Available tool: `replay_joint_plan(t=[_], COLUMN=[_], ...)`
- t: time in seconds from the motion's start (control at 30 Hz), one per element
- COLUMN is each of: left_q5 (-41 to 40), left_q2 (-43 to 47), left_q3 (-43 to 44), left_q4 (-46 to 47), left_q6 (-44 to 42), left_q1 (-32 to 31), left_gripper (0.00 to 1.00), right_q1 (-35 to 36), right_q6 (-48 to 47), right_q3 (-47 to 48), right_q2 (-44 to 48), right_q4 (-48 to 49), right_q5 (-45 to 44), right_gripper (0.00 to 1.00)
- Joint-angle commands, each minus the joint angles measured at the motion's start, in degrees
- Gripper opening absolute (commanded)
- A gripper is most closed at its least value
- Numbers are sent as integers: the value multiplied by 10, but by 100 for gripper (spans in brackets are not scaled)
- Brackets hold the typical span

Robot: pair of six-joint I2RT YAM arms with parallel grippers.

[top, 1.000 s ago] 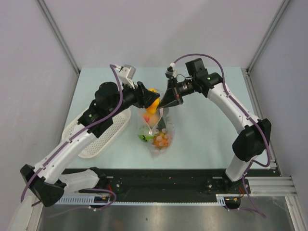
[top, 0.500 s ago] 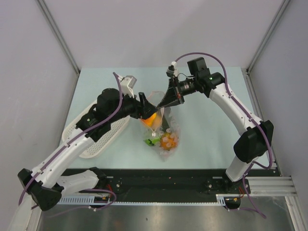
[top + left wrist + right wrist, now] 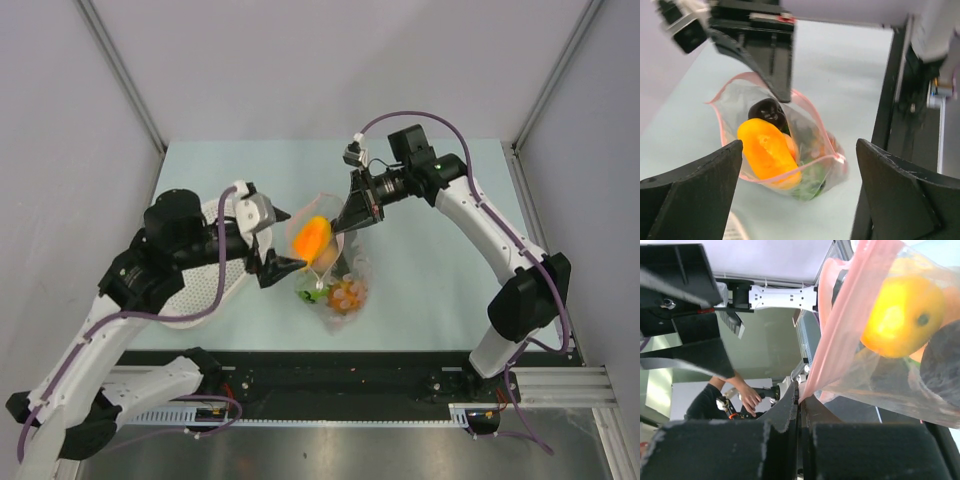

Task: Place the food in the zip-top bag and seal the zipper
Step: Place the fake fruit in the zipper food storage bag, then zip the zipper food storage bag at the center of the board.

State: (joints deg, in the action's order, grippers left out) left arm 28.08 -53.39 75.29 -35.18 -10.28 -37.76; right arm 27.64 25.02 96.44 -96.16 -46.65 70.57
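Note:
The clear zip-top bag (image 3: pixel 338 285) hangs with its mouth open. My right gripper (image 3: pixel 340 226) is shut on its far rim, its fingers pinching the pink zipper (image 3: pixel 850 325). An orange-yellow fruit (image 3: pixel 313 237) sits in the mouth, partly above the zipper (image 3: pixel 805 162). Beside the fruit (image 3: pixel 767 152) lies a dark round fruit (image 3: pixel 767 112). Lower in the bag are the orange pineapple (image 3: pixel 346 294) and something green (image 3: pixel 304 293). My left gripper (image 3: pixel 283 268) stands open and holds nothing, just left of the bag, its jaws wide apart around the left wrist view of the mouth (image 3: pixel 795 200).
A white perforated basket (image 3: pixel 225 288) lies left of the bag, mostly under my left arm. The black rail with the arm bases (image 3: pixel 350 385) runs along the near edge. Grey walls close in the left, right and far sides.
My left gripper has opened and let go of the orange-yellow fruit at the bag's mouth, then drawn back to the left and nearer. The right gripper has kept its hold on the rim.

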Motion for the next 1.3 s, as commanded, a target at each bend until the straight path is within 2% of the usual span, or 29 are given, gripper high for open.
replay_joint_plan(t=[0.0,0.03,0.13,0.27,0.37,0.5,0.7,0.8,0.9,0.93,1.0,1.03,1.1,1.13,1.17,1.23,1.27], left_q5=[131,135,134,94,62,23,-33,-43,-39,-35,-32,-32,-33,-30,-29,-24,-20], left_q2=[-21,-32,-51,-58,-61,-53,-18,-20,-17,-12,-7,-1,1,3,1,-1,-4], left_q3=[44,50,63,46,25,-15,-99,-112,-112,-111,-112,-113,-113,-114,-114,-112,-113], left_q4=[-156,-196,-241,-250,-269,-254,-181,-180,-187,-187,-176,-170,-148,-140,-121,-101,-89], left_q6=[-307,-334,-420,-494,-554,-578,-583,-576,-563,-556,-534,-527,-497,-485,-462,-434,-404], left_q1=[-2,-2,-7,-39,-65,-87,-127,-148,-164,-168,-180,-189,-196,-202,-204,-209,-210], left_gripper=[95,91,86,82,75,73,69,61,47,40,32,23,14,5,1,0,0], right_q1=[8,10,16,26,29,35,57,65,77,81,87,93,99,102,111,121,129], right_q6=[-30,-31,-40,-46,-48,-52,-65,-74,-83,-84,-85,-84,-89,-92,-95,-103,-107], right_q3=[6,7,10,16,21,29,43,57,83,97,113,128,139,146,160,177,196], right_q2=[37,37,36,33,31,26,12,3,-17,-29,-42,-49,-66,-70,-81,-90,-98], right_q4=[-14,-15,-22,-28,-30,-34,-42,-49,-56,-56,-56,-56,-56,-56,-56,-59,-60], right_q5=[27,26,23,18,17,15,9,5,-7,-10,-17,-18,-26,-30,-38,-49,-60], right_gripper=[0,0,0,0,0,0,0,0,0,0,0,0,0,0,0,0,10])
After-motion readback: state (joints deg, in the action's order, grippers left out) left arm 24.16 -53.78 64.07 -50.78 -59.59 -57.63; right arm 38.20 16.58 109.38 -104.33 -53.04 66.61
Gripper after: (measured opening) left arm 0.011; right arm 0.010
